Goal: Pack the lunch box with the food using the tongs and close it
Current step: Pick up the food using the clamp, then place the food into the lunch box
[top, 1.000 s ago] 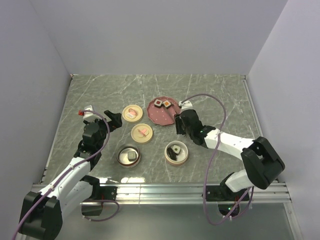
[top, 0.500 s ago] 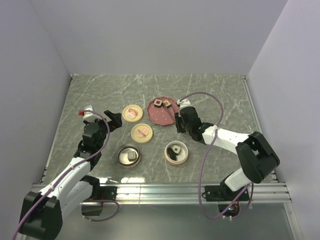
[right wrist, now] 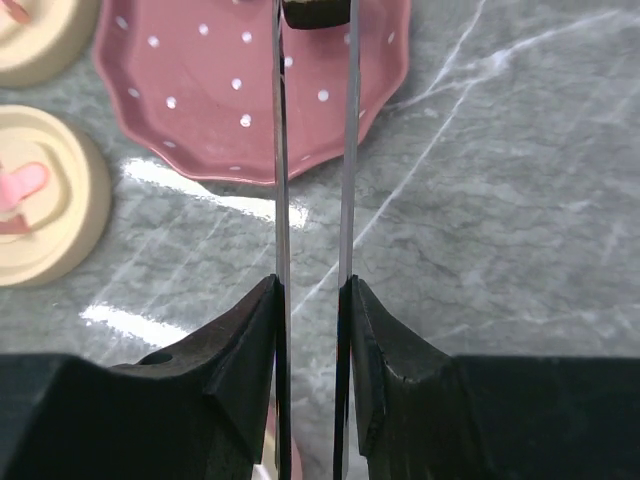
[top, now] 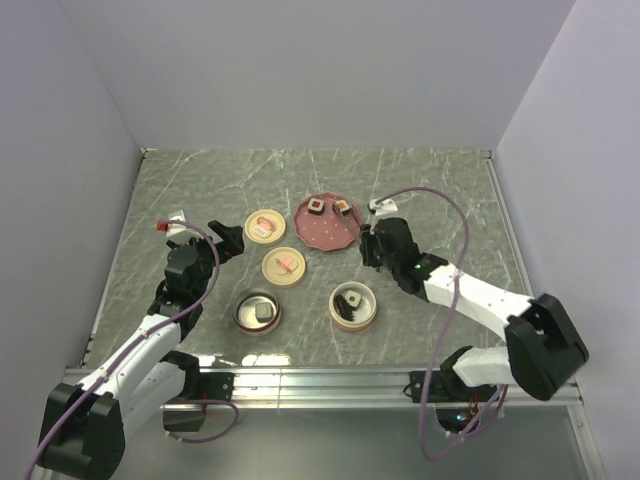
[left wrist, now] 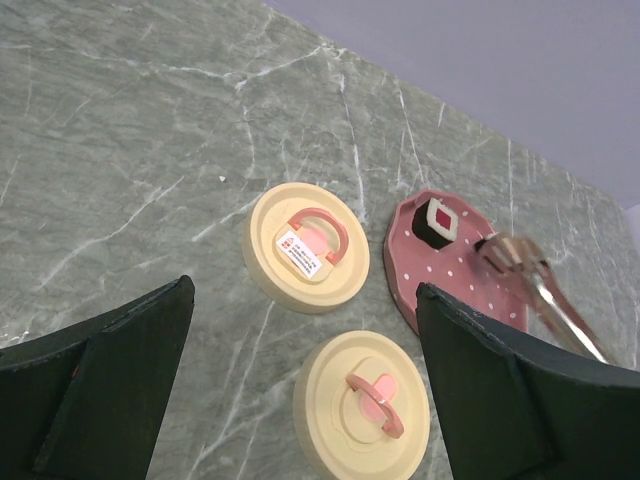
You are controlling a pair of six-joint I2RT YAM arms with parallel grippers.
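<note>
Bright even light, soft shadows, white glare on table (right wrist: pixel 200 190)

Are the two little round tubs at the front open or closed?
Open. The left tub and right tub show food inside; the far lid and near lid lie apart on the table.

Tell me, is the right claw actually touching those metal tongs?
Touching. In the right wrist view, the right gripper presses its fingers against both arms of the tongs, with no gap.
</note>
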